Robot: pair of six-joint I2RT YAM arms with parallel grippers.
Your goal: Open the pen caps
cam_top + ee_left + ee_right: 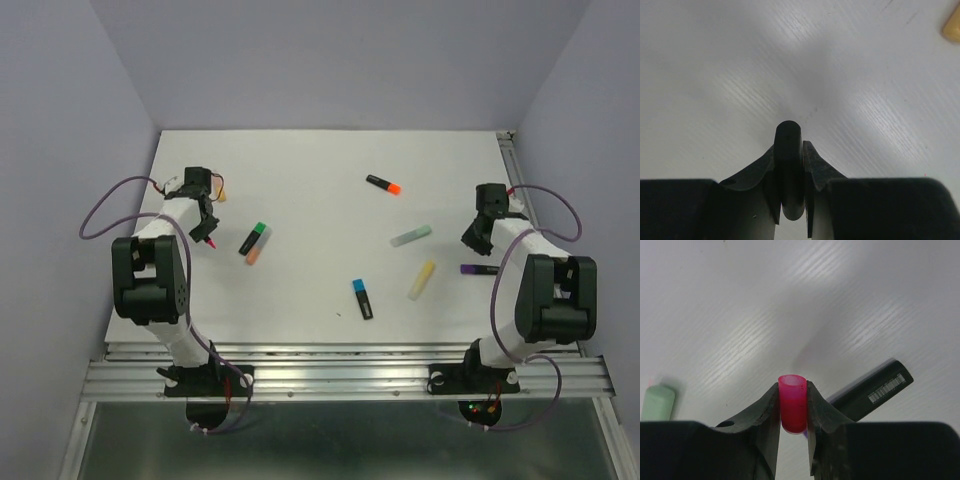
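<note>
Clutter lying loose: orange-capped pen (395,188), blue-capped pen (358,286), green-capped pen (260,229). Left gripper (790,150) clamps a black barrel (788,137); right gripper (792,390) clamps a pink cap (792,402), purple pen (872,389) beside.

A robotics lab cell is indicated. A white table (300,160) is boxed in by plain lilac walls (340,60) on 3 sides. 2 arms, L (150,275) and R (545,295), are bolted to an alu. rail (340,375) at the near edge, w/ cables (100,201) left looped in the open. Status LEDs (480,407) are lit at the R base. Only pens (367,308) w/ coloured caps (395,188) are seen scattered on top.
</note>
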